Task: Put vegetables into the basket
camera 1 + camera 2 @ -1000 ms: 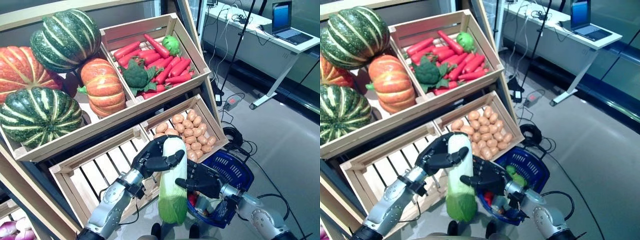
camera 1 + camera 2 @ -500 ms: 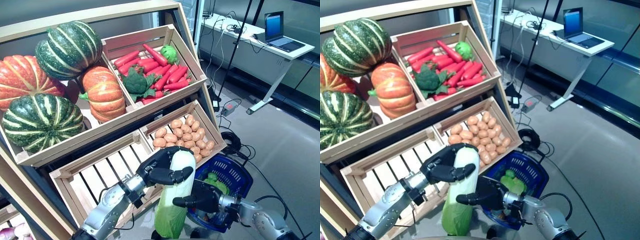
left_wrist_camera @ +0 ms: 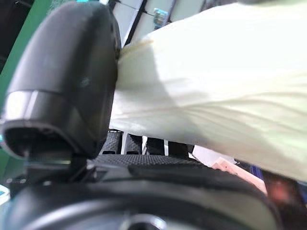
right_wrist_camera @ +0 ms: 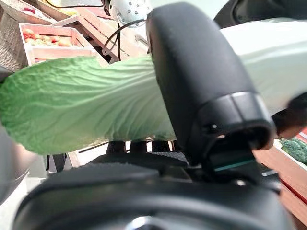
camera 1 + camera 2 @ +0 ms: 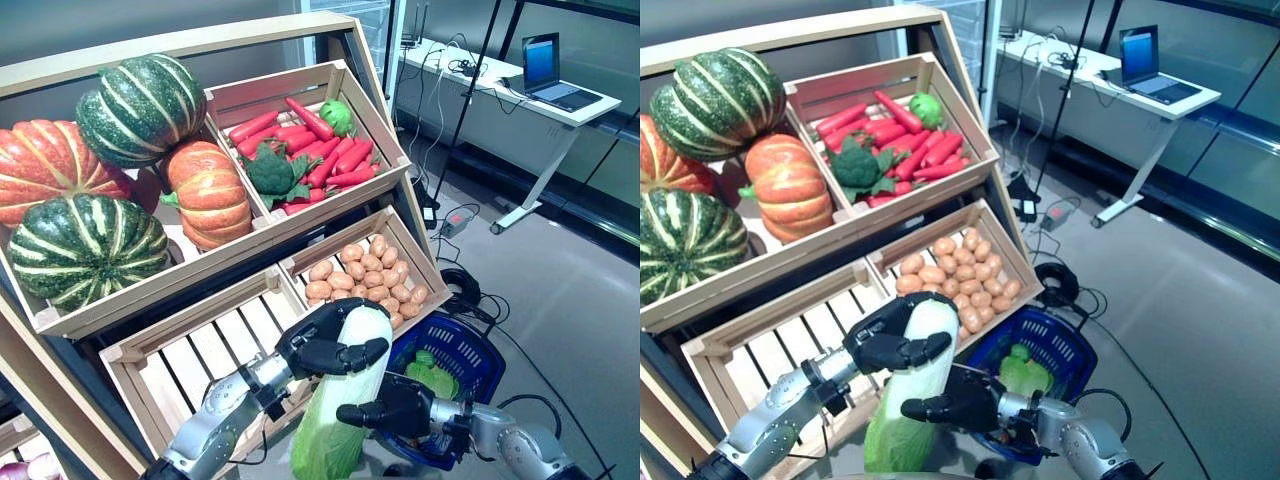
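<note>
Evidently both hands share the long cabbage (image 5: pixel 335 400): left robot hand (image 5: pixel 325 345) and right robot hand (image 5: pixel 395 410) clasp it, steadying it beside the basket (image 5: pixel 470 350).

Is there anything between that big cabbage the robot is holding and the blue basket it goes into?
Nothing visible blocks the way. The cabbage, held by the left hand and the right hand, hangs just beside the blue basket. The basket's top is open, though green leafy vegetables already lie inside.

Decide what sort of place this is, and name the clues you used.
Probably a mock grocery stall inside a lab or office: tiered wooden crates hold pumpkins and potatoes, while a desk with a laptop stands behind.
</note>
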You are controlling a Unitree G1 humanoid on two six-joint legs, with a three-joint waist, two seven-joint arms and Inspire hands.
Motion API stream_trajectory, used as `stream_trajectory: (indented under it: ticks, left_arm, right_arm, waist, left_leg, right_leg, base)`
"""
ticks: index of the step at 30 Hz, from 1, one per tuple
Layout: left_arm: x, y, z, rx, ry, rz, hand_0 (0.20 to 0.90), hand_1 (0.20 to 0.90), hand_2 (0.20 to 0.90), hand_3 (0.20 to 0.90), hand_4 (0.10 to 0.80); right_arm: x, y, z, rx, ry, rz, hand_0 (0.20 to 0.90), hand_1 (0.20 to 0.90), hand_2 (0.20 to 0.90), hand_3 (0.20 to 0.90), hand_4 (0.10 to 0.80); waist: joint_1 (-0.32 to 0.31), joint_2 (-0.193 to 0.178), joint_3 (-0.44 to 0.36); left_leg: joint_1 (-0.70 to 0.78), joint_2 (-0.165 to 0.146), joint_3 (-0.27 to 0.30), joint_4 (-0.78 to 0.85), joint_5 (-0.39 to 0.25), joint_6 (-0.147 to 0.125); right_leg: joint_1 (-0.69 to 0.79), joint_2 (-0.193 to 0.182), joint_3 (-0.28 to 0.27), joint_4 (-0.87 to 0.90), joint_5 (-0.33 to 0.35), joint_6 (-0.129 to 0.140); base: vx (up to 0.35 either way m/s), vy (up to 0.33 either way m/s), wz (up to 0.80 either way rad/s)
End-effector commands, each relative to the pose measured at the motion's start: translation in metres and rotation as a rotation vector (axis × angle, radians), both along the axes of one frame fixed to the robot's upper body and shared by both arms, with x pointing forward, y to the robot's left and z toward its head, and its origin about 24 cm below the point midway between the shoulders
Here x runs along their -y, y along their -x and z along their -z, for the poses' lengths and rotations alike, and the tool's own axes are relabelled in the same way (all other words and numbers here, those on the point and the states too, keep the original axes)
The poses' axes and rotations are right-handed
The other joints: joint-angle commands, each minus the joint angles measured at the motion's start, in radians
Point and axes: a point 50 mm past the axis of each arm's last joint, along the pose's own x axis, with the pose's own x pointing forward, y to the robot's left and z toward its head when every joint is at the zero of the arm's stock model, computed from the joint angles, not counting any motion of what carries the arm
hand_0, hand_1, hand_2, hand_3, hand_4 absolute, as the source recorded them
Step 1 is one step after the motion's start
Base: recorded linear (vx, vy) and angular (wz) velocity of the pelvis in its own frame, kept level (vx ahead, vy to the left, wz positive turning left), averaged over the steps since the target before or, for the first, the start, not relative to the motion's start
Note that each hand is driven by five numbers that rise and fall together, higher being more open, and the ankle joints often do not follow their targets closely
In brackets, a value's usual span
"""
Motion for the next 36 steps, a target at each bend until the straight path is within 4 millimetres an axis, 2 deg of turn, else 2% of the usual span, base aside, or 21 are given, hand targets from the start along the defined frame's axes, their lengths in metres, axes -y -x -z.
stream_trajectory:
  ticks: [1,7,11,12,13,14,19,20,22,23,26,27,30,34,36]
  left_arm:
    - [0.037,-0.011,-0.083,0.349,0.435,0.108,0.300,0.300,0.300,0.300,0.400]
    - [0.028,-0.013,-0.087,0.404,0.405,0.049,0.300,0.300,0.300,0.300,0.400]
    - [0.020,-0.017,-0.093,0.498,0.297,-0.041,0.300,0.300,0.300,0.300,0.400]
    - [0.016,-0.018,-0.095,0.521,0.269,-0.073,0.326,0.326,0.326,0.326,0.417]
    - [0.012,-0.019,-0.097,0.556,0.232,-0.107,0.599,0.599,0.599,0.599,0.599]
    - [0.008,-0.020,-0.099,0.583,0.198,-0.138,0.900,0.900,0.900,0.900,0.800]
    - [-0.011,-0.023,-0.108,0.736,-0.027,-0.312,0.900,0.900,0.900,0.900,0.800]
    - [-0.021,-0.025,-0.109,0.786,-0.137,-0.384,0.900,0.900,0.900,0.900,0.800]
    - [-0.030,-0.026,-0.109,0.814,-0.242,-0.449,0.900,0.900,0.900,0.900,0.800]
    - [-0.042,-0.029,-0.106,0.815,-0.375,-0.532,0.900,0.900,0.900,0.900,0.800]
    - [-0.069,-0.032,-0.099,0.816,-0.607,-0.692,0.900,0.900,0.900,0.900,0.800]
    - [-0.085,-0.032,-0.094,0.817,-0.730,-0.780,0.900,0.900,0.900,0.900,0.800]
    - [-0.117,-0.025,-0.087,0.840,-1.002,-0.936,0.900,0.900,0.900,0.900,0.800]
    - [-0.143,-0.019,-0.087,0.872,-1.274,-1.011,0.900,0.900,0.900,0.900,0.800]
    - [-0.154,-0.015,-0.084,0.816,-1.331,-1.015,0.900,0.900,0.900,0.900,0.800]
  right_arm:
    - [-0.024,0.006,0.004,-0.034,-0.059,-0.059,0.300,0.300,0.300,0.300,0.400]
    - [-0.022,0.007,0.007,-0.042,-0.038,-0.053,0.300,0.300,0.300,0.300,0.400]
    - [-0.017,0.006,0.010,-0.051,-0.019,-0.021,0.300,0.300,0.300,0.300,0.400]
    - [-0.015,0.006,0.010,-0.050,-0.014,-0.012,0.300,0.300,0.300,0.300,0.400]
    - [-0.013,0.005,0.010,-0.048,-0.005,0.000,0.300,0.300,0.300,0.300,0.400]
    - [-0.010,0.004,0.011,-0.048,0.008,0.014,0.300,0.300,0.300,0.300,0.400]
    - [0.006,0.000,0.015,-0.023,0.109,0.088,0.300,0.300,0.300,0.300,0.400]
    - [0.019,-0.004,0.018,0.012,0.202,0.138,0.300,0.300,0.300,0.300,0.400]
    - [0.030,-0.006,0.017,0.047,0.263,0.187,0.300,0.300,0.300,0.300,0.400]
    - [0.043,-0.010,0.017,0.093,0.350,0.254,0.300,0.300,0.300,0.300,0.400]
    - [0.065,-0.019,0.007,0.226,0.481,0.357,0.300,0.300,0.300,0.300,0.400]
    - [0.074,-0.021,0.002,0.266,0.531,0.415,0.300,0.300,0.300,0.300,0.400]
    - [0.094,-0.021,-0.002,0.295,0.625,0.543,0.300,0.300,0.300,0.300,0.400]
    - [0.119,-0.014,-0.002,0.305,0.817,0.661,0.300,0.300,0.300,0.300,0.400]
    - [0.137,-0.011,-0.004,0.290,0.926,0.759,0.300,0.300,0.300,0.300,0.400]
  waist:
    - [0.010,-0.030,-0.066]
    - [0.012,-0.030,-0.067]
    - [0.014,-0.030,-0.070]
    - [0.014,-0.030,-0.070]
    - [0.014,-0.030,-0.069]
    - [0.014,-0.029,-0.069]
    - [0.015,-0.029,-0.070]
    - [0.014,-0.028,-0.069]
    - [0.013,-0.027,-0.067]
    - [0.011,-0.027,-0.066]
    - [0.006,-0.026,-0.060]
    - [0.003,-0.025,-0.056]
    - [-0.001,-0.022,-0.046]
    - [-0.010,-0.021,-0.036]
    - [-0.016,-0.019,-0.029]
  left_leg:
    - [-0.008,-0.016,-0.046,0.001,-0.042,-0.009]
    - [-0.013,-0.015,-0.048,0.001,-0.039,-0.011]
    - [-0.016,-0.015,-0.052,0.001,-0.037,-0.013]
    - [-0.016,-0.015,-0.053,0.001,-0.036,-0.013]
    - [-0.016,-0.014,-0.052,0.001,-0.036,-0.014]
    - [-0.016,-0.014,-0.051,0.001,-0.036,-0.014]
    - [-0.017,-0.012,-0.052,0.001,-0.033,-0.018]
    - [-0.019,-0.011,-0.051,0.001,-0.031,-0.019]
    - [-0.021,-0.010,-0.051,0.001,-0.029,-0.020]
    - [-0.023,-0.009,-0.049,0.001,-0.028,-0.021]
    - [-0.024,-0.008,-0.047,0.001,-0.028,-0.021]
    - [-0.026,-0.008,-0.046,0.001,-0.028,-0.022]
    - [-0.027,-0.004,-0.040,0.001,-0.029,-0.024]
    - [-0.030,-0.002,-0.033,0.001,-0.031,-0.027]
    - [-0.034,-0.001,-0.028,0.001,-0.032,-0.028]
  right_leg:
    - [0.022,-0.071,-0.022,0.001,0.051,0.039]
    - [0.020,-0.073,-0.023,0.001,0.050,0.039]
    - [0.020,-0.073,-0.025,0.001,0.049,0.038]
    - [0.020,-0.073,-0.026,0.001,0.050,0.038]
    - [0.020,-0.073,-0.025,0.001,0.049,0.038]
    - [0.020,-0.073,-0.027,0.001,0.049,0.038]
    - [0.021,-0.074,-0.031,0.001,0.049,0.037]
    - [0.021,-0.075,-0.032,0.001,0.050,0.037]
    - [0.019,-0.076,-0.035,0.001,0.050,0.037]
    - [0.017,-0.076,-0.036,0.001,0.050,0.038]
    - [0.014,-0.074,-0.034,0.001,0.051,0.038]
    - [0.012,-0.073,-0.032,0.001,0.050,0.037]
    - [0.011,-0.073,-0.031,0.001,0.046,0.035]
    - [0.004,-0.072,-0.027,0.001,0.046,0.038]
    - [-0.003,-0.070,-0.024,0.001,0.046,0.040]
  base:
    - [0.000,0.000,0.00]
    - [0.000,0.000,0.00]
    - [0.000,0.000,0.00]
    - [0.000,0.000,0.00]
    - [0.000,0.000,0.00]
    - [0.000,0.000,0.00]
    - [0.000,0.000,0.00]
    - [0.000,0.000,0.00]
    - [0.000,0.000,0.00]
    - [0.000,0.000,0.00]
    - [-0.005,0.000,0.01]
    - [0.000,0.000,0.00]
    - [-0.007,0.002,-0.03]
    - [0.000,0.000,0.00]
    - [0.000,0.000,0.00]
